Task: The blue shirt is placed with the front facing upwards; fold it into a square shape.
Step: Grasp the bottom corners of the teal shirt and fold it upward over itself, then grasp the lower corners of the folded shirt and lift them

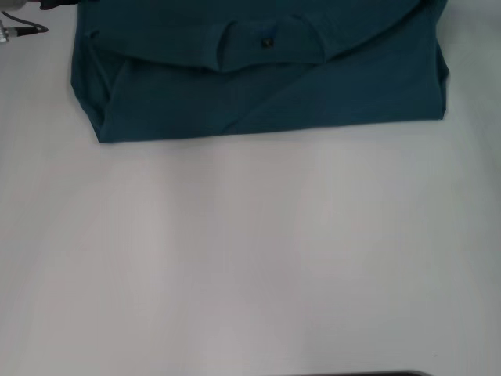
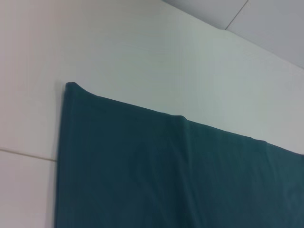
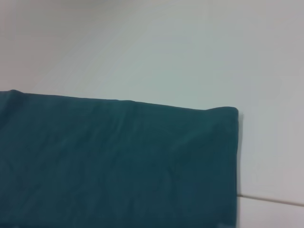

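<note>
The blue shirt point(image 1: 258, 70) lies folded on the white table point(image 1: 250, 258) at the far side, running out of the head view at the top. Its round collar with a small dark button point(image 1: 267, 41) faces up on the top layer, and the near folded edge is straight. The left wrist view shows one folded corner of the shirt point(image 2: 166, 175) flat on the table, and the right wrist view shows the other corner point(image 3: 118, 161). Part of the left gripper shows at the head view's top left edge, and no letters are visible on the cloth.
A grey cable end point(image 1: 19, 31) lies at the far left beside the shirt. A dark strip point(image 1: 368, 374) sits at the table's near edge. A seam in the tabletop point(image 2: 26, 154) runs beside the shirt corner.
</note>
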Robot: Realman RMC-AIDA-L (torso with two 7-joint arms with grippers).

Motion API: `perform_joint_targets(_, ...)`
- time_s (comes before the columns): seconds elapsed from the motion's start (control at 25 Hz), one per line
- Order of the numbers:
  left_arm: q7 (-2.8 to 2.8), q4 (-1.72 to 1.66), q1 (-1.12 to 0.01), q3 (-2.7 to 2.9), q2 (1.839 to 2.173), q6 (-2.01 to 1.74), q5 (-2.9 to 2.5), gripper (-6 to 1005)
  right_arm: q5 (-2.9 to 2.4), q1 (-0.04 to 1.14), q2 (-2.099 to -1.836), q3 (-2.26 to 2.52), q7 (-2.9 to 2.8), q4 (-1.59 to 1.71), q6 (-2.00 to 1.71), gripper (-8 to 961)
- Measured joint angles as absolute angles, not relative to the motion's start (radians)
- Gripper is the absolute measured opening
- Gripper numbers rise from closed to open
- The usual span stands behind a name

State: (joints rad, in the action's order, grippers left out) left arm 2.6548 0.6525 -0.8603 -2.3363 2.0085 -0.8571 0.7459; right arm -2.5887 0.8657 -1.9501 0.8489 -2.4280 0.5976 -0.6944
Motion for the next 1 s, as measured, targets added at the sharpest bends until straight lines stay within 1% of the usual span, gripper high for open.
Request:
perform_joint_targets(0.12,2.655,0.653,-0.860,-2.336,2.009,-0.859,0.749,369,-2.589,0.867,-1.940,0.849,-2.433,0.596,-0.712,362)
perform_joint_targets(0.32,2.655,0.653,-0.857,-2.340,2.009,-0.862,0.751,583,-2.583,0.870,-1.917,0.842,-2.453,0.596,-0.816,567)
perform_joint_targets(0.44,2.655,0.656,-0.848,-2.344,2.010,-0.870,0.754,698,-2.527,0.847,-1.908,0.788,-2.436,0.636,-0.960,629)
perform_joint_targets(0.56,2.655,0.690,-0.819,-2.350,2.016,-0.914,0.771,813,-2.369,0.757,-1.912,0.701,-2.357,0.732,-1.145,691)
perform_joint_targets(0.68,2.651,0.755,-0.765,-2.354,2.024,-0.983,0.817,847,-2.183,0.640,-1.916,0.644,-2.290,0.813,-1.304,753)
perform_joint_targets(0.76,2.648,0.792,-0.729,-2.358,2.023,-1.045,0.863,869,-2.058,0.561,-1.911,0.623,-2.255,0.836,-1.404,798)
perform_joint_targets(0.8,2.648,0.792,-0.729,-2.358,2.023,-1.045,0.863,880,-2.012,0.532,-1.907,0.613,-2.241,0.837,-1.444,823)
perform_joint_targets(0.92,2.651,0.803,-0.670,-2.393,2.005,-1.174,0.955,914,-1.915,0.457,-1.903,0.568,-2.200,0.815,-1.554,896)
perform_joint_targets(0.96,2.652,0.794,-0.660,-2.409,2.003,-1.194,0.968,925,-1.893,0.433,-1.907,0.548,-2.187,0.807,-1.582,920)
perform_joint_targets(1.0,2.653,0.786,-0.651,-2.423,2.002,-1.206,0.975,936,-1.873,0.411,-1.913,0.526,-2.172,0.798,-1.608,919)
